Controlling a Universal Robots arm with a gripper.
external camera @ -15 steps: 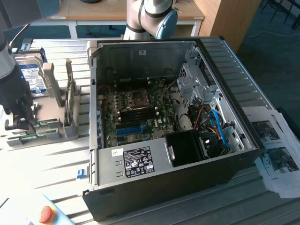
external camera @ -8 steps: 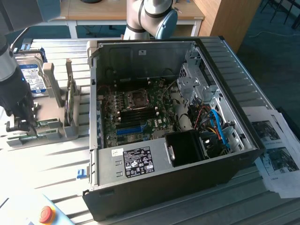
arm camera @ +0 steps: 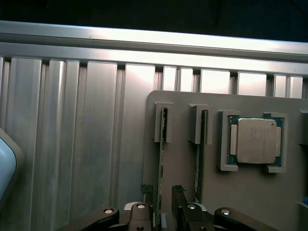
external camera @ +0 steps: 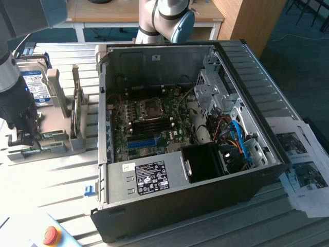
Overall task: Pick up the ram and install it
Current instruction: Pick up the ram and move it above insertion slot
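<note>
Your fingers [arm camera: 178, 197] stand apart, one on each side of the ram [arm camera: 161, 144], and the wrist view shows a sliver of gap on at least one side. As far as that low angle lets you judge, they straddle the stick and are not clamped on it.

The ram stands on its long edge, its far end caught in a slotted post of the grey fixture plate [arm camera: 240, 202]. That upright pose leaves both flat faces free for you to pinch. A second stick [arm camera: 199, 159] stands just beside it in its own post, parallel and apart, so the fingers have room between the two. Further along the plate a processor chip [arm camera: 255, 139] lies flat in a recess.

The plate rests on the ribbed metal counter [arm camera: 72, 144]. In the exterior view you see the fingers [external camera: 23, 135] down at this fixture on that view's left, well apart from the open computer case [external camera: 180, 180]. Its motherboard [external camera: 149, 123] lies face up, so the dark memory slots can be reached from above. Nothing is lifted yet, so the pick is at its start.
</note>
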